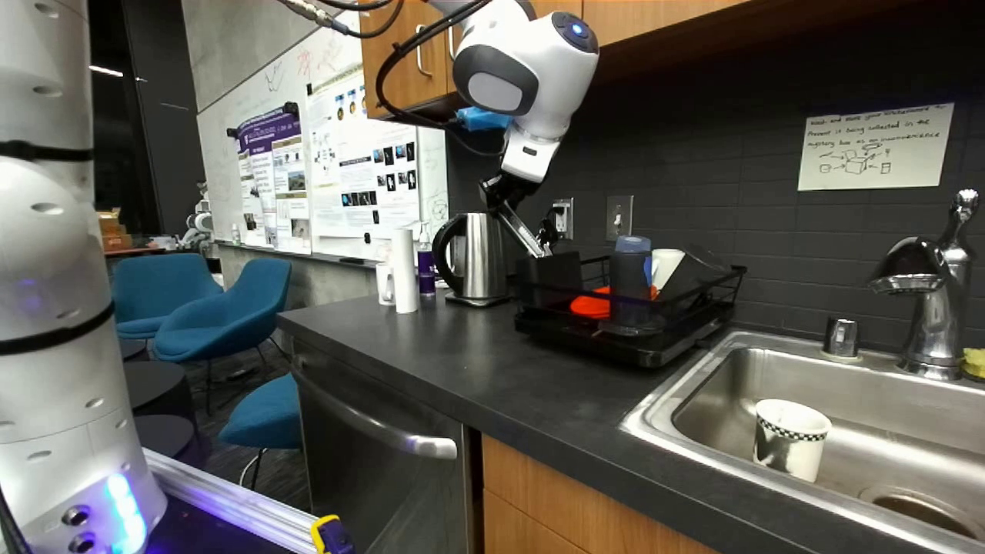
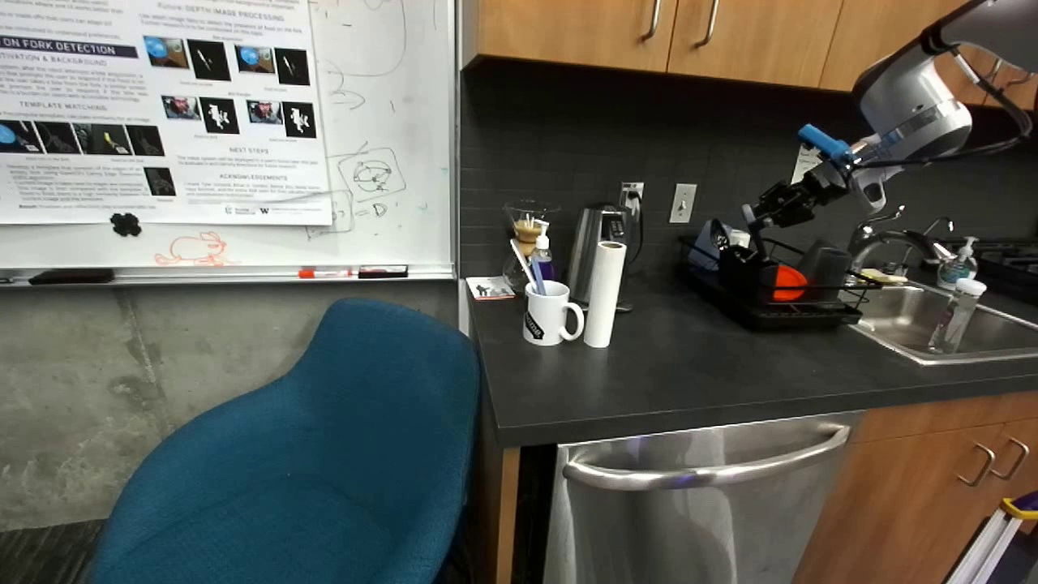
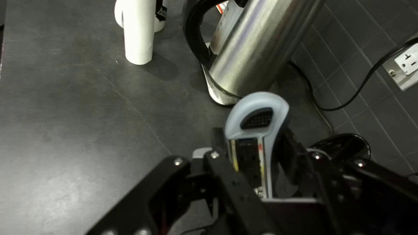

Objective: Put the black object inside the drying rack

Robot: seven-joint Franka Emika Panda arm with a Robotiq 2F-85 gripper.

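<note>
Black end effector point(image 3: 255, 147) pinches flat grey-rimmed black object point(image 3: 253, 133), tilted towards boxy black holder point(image 1: 552, 278) at 10 o'clock on black wire drying rack point(image 1: 592, 344) in an exterior view, probably so lower end slots in.

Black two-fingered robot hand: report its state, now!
Hand: closed, holding a grey-rimmed black object with a rounded end.

On the table point(image 2: 649, 365) are one kettle point(image 1: 485, 258), one drying rack point(image 1: 592, 346), one white cylinder point(image 2: 606, 296) and one white mug point(image 2: 545, 312); in the sink point(image 1: 877, 415), one cup point(image 1: 786, 442). The blue chairs point(image 1: 246, 296) in an exterior view are three.
</note>
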